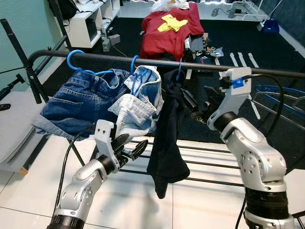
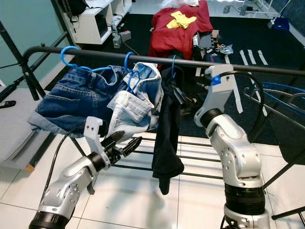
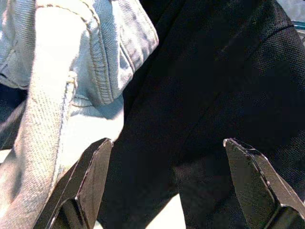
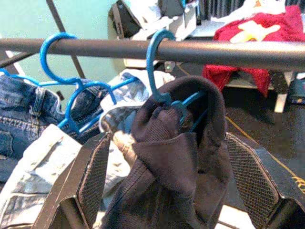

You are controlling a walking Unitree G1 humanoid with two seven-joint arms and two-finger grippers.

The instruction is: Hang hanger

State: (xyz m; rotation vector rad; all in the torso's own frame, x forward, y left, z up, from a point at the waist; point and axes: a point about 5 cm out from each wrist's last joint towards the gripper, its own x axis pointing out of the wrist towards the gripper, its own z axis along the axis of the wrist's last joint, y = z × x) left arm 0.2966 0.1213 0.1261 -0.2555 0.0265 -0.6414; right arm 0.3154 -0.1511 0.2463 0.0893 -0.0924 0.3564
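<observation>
My right gripper point(image 4: 167, 186), jaws wide, flanks the black garment point(image 1: 167, 138) on the blue hanger point(image 4: 159, 67) hooked over the rail point(image 1: 143, 61). My left gripper point(image 3: 167, 186), likewise wide, sits lower, near the pale denim point(image 1: 136, 107).

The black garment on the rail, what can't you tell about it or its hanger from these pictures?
- Blue hanger: right wrist view shows its hook over the rail; its arms are buried in the black garment.
- Garment type: bunched folds hide its shape in both eye views.
- Left wrist view: cloth too close, edges cut it off.
- Right gripper: open around the garment; contact unclear.
</observation>
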